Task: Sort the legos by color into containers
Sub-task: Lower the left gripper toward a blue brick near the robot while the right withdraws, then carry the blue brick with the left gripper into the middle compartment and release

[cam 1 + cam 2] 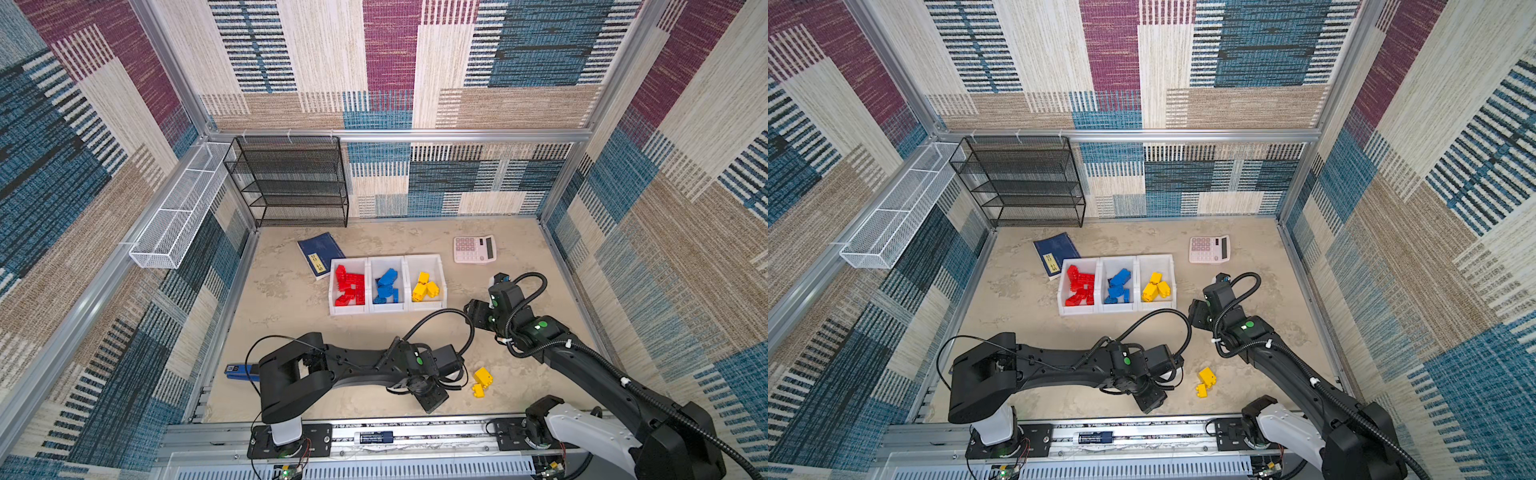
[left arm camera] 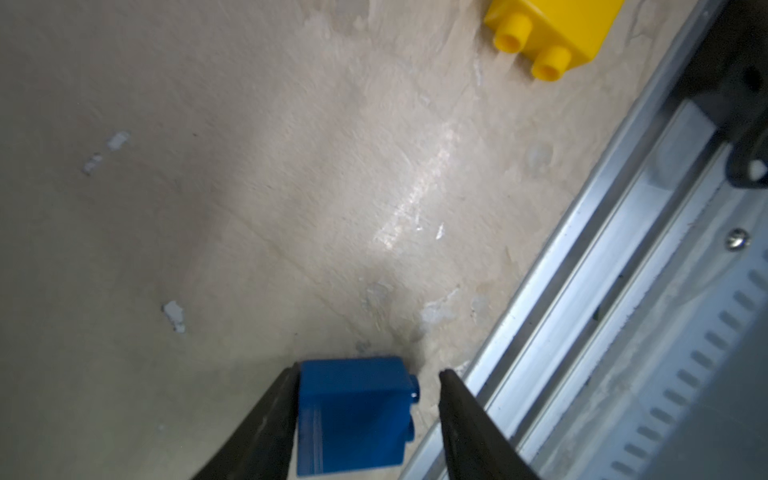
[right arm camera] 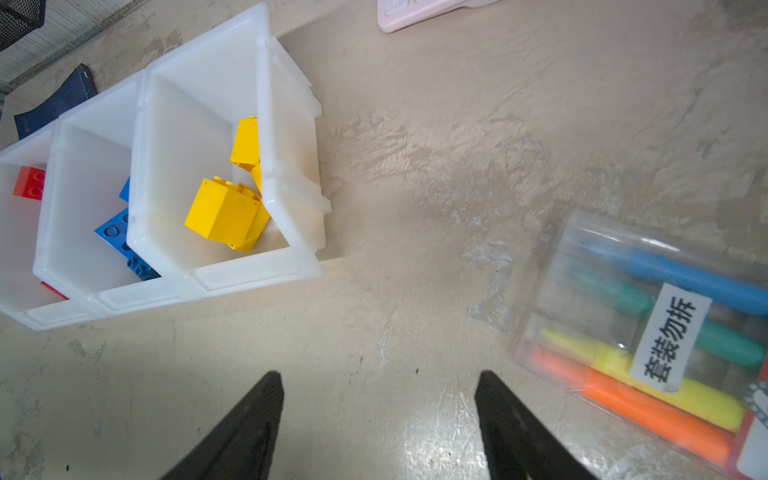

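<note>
1 blue lego [image 2: 353,415] lies on its side on the bench [image 2: 249,187], close to the metal rail [image 2: 582,332] at the front edge. The left tool [image 2: 369,372] straddles it, spread: 1 finger touches a flat face, the other stands off the studded face. Closing on the studs could give a crooked bite, so the lego may twist or squirt out toward the rail. That finger might also snag the rail, though the wrist view is too tight to judge clearance. 2 yellow legos [image 1: 483,375] sit just beside this arm and could be knocked on the lift. The right tool [image 3: 379,376] hangs spread and empty between the 3 containers [image 3: 249,274] and a marker pack [image 3: 648,332]. If both arms head for the containers, they could cross.
</note>
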{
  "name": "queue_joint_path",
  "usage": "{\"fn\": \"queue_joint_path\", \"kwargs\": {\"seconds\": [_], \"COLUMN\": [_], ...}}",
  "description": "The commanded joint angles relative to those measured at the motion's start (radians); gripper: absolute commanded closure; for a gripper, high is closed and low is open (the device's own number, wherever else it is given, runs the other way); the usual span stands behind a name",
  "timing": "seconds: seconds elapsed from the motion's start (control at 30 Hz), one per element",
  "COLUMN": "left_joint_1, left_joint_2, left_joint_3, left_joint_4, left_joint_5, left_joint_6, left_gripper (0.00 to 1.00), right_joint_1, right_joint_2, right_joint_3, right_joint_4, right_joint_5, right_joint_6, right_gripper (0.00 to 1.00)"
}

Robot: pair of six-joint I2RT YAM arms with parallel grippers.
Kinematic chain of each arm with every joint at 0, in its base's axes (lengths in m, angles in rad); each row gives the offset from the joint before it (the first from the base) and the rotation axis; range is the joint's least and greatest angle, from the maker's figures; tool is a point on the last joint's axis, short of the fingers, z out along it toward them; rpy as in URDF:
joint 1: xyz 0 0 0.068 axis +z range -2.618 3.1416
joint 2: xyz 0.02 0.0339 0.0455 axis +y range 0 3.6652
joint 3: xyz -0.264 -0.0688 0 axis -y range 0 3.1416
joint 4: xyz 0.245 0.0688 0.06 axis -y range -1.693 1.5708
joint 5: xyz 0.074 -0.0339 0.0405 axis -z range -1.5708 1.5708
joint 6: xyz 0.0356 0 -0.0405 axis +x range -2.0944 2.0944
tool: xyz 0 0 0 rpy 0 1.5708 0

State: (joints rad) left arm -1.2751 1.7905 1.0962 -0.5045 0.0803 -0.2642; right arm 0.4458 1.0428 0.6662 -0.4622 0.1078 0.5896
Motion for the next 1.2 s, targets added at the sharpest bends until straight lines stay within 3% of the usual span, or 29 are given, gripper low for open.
{"fn": "queue_joint_path", "kwargs": {"seconds": [0.0, 0.47, 0.73, 0.93, 1.17], "left_joint_1": [-0.005, 0.019, 0.344, 0.593, 0.716], "left_joint_2": [0.015, 0.005, -0.090, -0.026, 0.122], "left_joint_3": [0.022, 0.040, 0.166, 0.364, 0.516], "left_joint_4": [-0.045, -0.075, -0.093, -0.097, -0.088], "left_joint_5": [-0.050, -0.160, -0.176, -0.218, -0.194], "left_joint_6": [0.039, 0.048, 0.125, 0.177, 0.173], "left_gripper": [0.47, 0.55, 0.56, 0.56, 0.56], "right_joint_1": [0.001, 0.001, -0.001, -0.001, 0.000], "right_joint_2": [0.005, 0.031, 0.026, 0.012, -0.027], "right_joint_3": [0.001, 0.017, 0.036, 0.056, 0.041], "right_joint_4": [0.016, 0.020, 0.005, -0.011, -0.029], "right_joint_5": [-0.002, -0.006, 0.001, -0.003, -0.003], "right_joint_6": [0.004, -0.008, -0.014, -0.014, 0.005], "right_gripper": [0.24, 0.25, 0.25, 0.25, 0.26]}}
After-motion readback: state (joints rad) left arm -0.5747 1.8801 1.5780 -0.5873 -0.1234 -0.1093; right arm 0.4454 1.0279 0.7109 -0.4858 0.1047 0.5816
